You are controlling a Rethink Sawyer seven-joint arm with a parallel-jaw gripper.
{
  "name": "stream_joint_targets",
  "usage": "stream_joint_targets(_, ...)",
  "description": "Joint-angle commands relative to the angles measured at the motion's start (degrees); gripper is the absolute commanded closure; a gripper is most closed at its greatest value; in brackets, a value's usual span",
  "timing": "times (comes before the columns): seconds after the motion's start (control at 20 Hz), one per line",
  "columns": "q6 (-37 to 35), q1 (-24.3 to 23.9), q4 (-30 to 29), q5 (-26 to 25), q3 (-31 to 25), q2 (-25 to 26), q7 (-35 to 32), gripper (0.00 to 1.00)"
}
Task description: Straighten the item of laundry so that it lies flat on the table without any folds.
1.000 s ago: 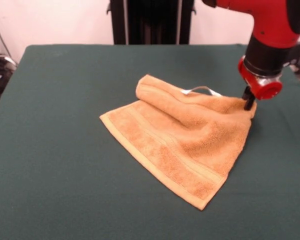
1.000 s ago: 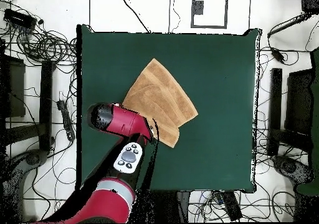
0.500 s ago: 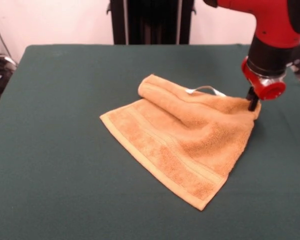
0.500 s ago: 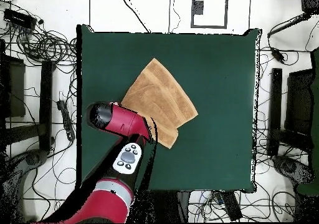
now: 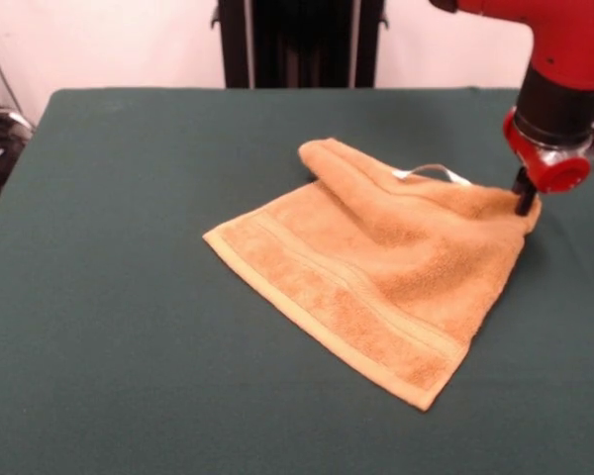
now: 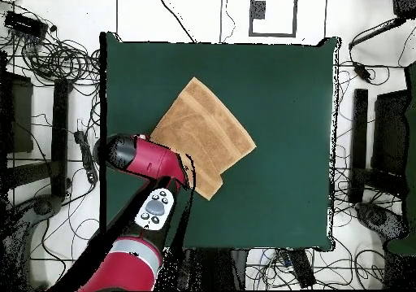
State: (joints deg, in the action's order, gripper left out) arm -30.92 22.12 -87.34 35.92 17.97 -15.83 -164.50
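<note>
Orange terry towel (image 5: 376,267) sits right of centre on the green tabletop (image 5: 109,297), mostly flat, but its far edge is folded over itself into a hump. We have the pincer (image 5: 525,203) clamped on the towel's far-right corner, low and close to the tabletop, at the end of that fold, so we judge a pull to the right could drag the fold open. White label (image 5: 438,172) pokes out just behind the fold. Arm (image 5: 559,69) drops in from upper right, wrist near vertical, tips down. In the overhead view the arm covers that corner.
</note>
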Motion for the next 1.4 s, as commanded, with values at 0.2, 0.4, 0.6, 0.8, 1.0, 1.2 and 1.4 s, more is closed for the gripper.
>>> stream_joint_targets(0.2, -7.9, 1.3, 0.3, 3.5, -2.6, 3.8, -19.9, 1.0)
stream_joint_targets(0.4, -8.1, 1.3, 0.3, 3.3, -2.6, 3.6, -20.2, 1.0)
stream_joint_targets(0.6, -8.8, 1.6, 0.7, 3.5, -2.5, 3.6, -21.7, 1.0)
stream_joint_targets(0.8, -9.9, 2.3, 1.7, 3.9, -2.3, 3.6, -23.9, 1.0)
stream_joint_targets(1.0, -11.0, 3.2, 3.0, 4.3, -2.0, 3.9, -26.6, 1.0)
stream_joint_targets(1.2, -12.0, 3.8, 4.5, 4.3, -1.8, 4.3, -28.5, 1.0)
stream_joint_targets(1.4, -12.2, 4.0, 5.3, 4.0, -1.7, 4.6, -29.5, 1.0)
